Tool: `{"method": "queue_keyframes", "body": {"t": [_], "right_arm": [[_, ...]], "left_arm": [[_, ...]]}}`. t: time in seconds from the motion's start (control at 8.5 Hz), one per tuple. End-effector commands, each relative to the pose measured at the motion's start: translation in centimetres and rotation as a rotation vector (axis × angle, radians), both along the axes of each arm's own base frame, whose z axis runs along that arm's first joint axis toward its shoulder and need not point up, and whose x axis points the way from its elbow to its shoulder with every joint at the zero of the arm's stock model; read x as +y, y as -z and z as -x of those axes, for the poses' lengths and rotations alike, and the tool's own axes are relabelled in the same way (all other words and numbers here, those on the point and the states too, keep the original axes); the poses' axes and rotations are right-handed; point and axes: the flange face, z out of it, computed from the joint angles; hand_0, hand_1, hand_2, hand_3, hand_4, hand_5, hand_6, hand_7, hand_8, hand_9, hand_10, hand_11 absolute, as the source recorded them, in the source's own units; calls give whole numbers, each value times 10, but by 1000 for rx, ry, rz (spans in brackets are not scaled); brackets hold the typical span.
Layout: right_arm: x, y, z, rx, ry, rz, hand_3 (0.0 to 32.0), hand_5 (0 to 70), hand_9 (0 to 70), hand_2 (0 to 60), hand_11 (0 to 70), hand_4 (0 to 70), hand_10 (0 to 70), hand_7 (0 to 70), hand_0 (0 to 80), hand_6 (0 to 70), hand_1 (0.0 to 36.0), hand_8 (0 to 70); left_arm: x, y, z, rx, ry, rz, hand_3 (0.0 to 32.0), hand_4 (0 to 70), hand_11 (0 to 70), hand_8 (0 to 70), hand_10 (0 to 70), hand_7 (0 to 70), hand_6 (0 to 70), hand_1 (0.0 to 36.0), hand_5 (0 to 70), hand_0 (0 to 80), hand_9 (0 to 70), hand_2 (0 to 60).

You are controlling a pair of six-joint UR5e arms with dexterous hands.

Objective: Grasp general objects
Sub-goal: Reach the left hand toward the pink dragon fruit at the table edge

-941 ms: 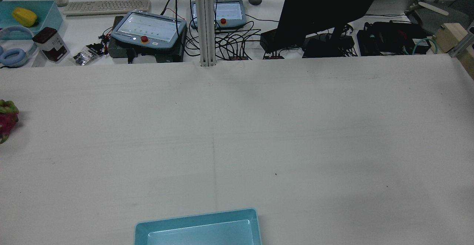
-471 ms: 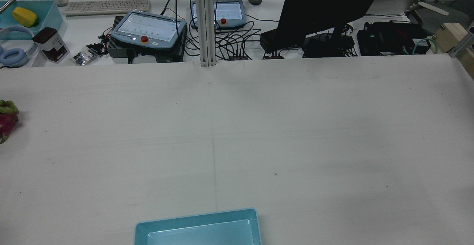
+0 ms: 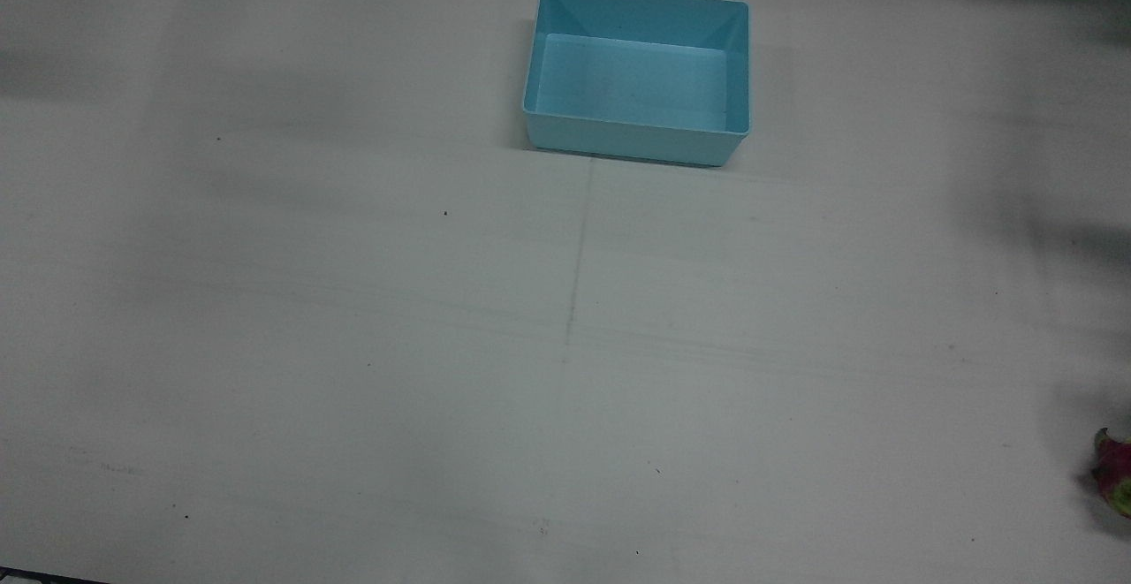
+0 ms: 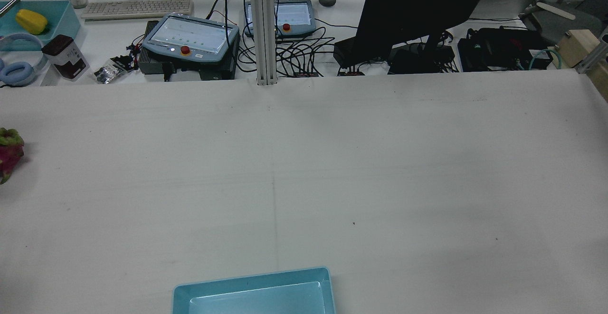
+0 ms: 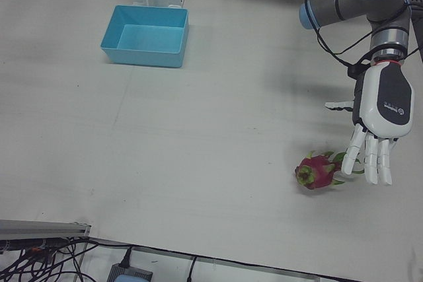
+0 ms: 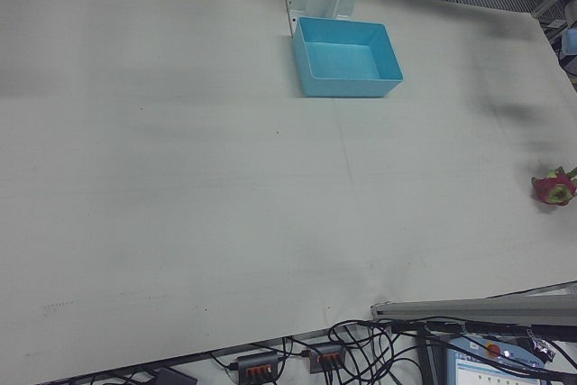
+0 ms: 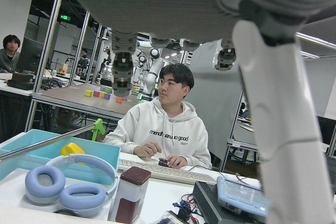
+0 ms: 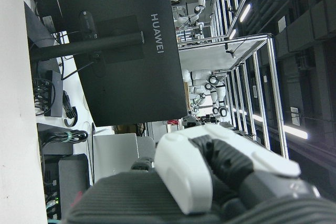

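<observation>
Fingers (image 5: 374, 160) of the left hand (image 5: 378, 122) are pointing level, spread, empty, well above the table near the dragon fruit (image 5: 318, 171) lying near the tabletop (image 5: 211, 130) edge. Advisable: lowering and wrapping around its body, not the leafy scales. Right hand (image 8: 210, 177): fingers' state not discernible.

"HUAWEI" on monitor (image 8: 121, 45) back

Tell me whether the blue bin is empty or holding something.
Empty. The blue bin shows only bare floor; the dragon fruit lies out on the table, near the raised left hand.
</observation>
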Motion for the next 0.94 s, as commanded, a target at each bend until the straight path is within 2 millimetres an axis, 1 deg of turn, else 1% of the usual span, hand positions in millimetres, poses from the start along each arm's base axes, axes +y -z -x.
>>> {"method": "queue_keyframes", "body": {"t": [0.0, 0.12, 0.24, 0.35, 0.47, 0.59, 0.71, 0.82], "right_arm": [[0, 0, 0, 0, -1, 1, 0, 0, 0, 0, 0, 0, 0, 0, 0, 0, 0, 0], [0, 0, 0, 0, -1, -1, 0, 0, 0, 0, 0, 0, 0, 0, 0, 0, 0, 0], [0, 0, 0, 0, 1, -1, 0, 0, 0, 0, 0, 0, 0, 0, 0, 0, 0, 0], [0, 0, 0, 0, -1, 1, 0, 0, 0, 0, 0, 0, 0, 0, 0, 0, 0, 0], [0, 0, 0, 0, -1, -1, 0, 0, 0, 0, 0, 0, 0, 0, 0, 0, 0, 0], [0, 0, 0, 0, 1, -1, 0, 0, 0, 0, 0, 0, 0, 0, 0, 0, 0, 0], [0, 0, 1, 0, 1, -1, 0, 0, 0, 0, 0, 0, 0, 0, 0, 0, 0, 0], [0, 0, 0, 0, 1, -1, 0, 0, 0, 0, 0, 0, 0, 0, 0, 0, 0, 0]], "left_arm": [[0, -3, -37, -94, 34, 29, 254, 0, 0, 4, 0, 0, 0, 144, 0, 544, 0, 0], [2, -5, -50, -101, 43, 51, 258, 5, 0, 6, 0, 0, 0, 153, 0, 553, 0, 0], [3, -7, -65, -110, 38, 69, 280, 0, 0, 16, 0, 0, 0, 151, 0, 554, 0, 0], [-1, -10, -76, -119, 40, 90, 266, 0, 0, 14, 0, 0, 0, 151, 0, 551, 0, 0], [-20, -15, -98, -123, 17, 117, 258, 0, 0, 14, 0, 0, 0, 151, 0, 552, 0, 0], [-33, -29, -106, -132, 13, 136, 258, 0, 0, 15, 0, 0, 0, 156, 0, 555, 0, 0], [-35, -36, -108, -131, 11, 138, 258, 0, 0, 21, 0, 0, 0, 143, 0, 537, 0, 0], [-34, -39, -108, -134, 6, 143, 256, 0, 0, 20, 0, 0, 0, 129, 0, 522, 0, 0]]}}
